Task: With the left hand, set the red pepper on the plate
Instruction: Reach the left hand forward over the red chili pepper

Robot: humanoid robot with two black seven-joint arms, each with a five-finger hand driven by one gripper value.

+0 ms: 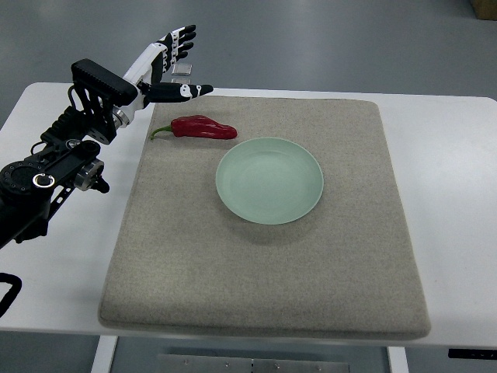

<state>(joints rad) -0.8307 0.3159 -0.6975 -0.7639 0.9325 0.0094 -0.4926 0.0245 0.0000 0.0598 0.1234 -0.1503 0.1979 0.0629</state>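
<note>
From the top view we see the left hand (169,64) spread wide and holding nothing, thumb pointing right, over the mat's (264,272) far left corner. The pepper (202,127) lies on the mat just nearer than the hand and slightly right — apart from it, long axis left to right, stem left. The plate (269,180) sits close by, nearer and to its right. No right arm shows.

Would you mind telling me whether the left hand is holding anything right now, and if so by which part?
Nothing is held. The left hand is open, fingers spread, above and apart from the red pepper, which lies on the mat beside the plate.
</note>
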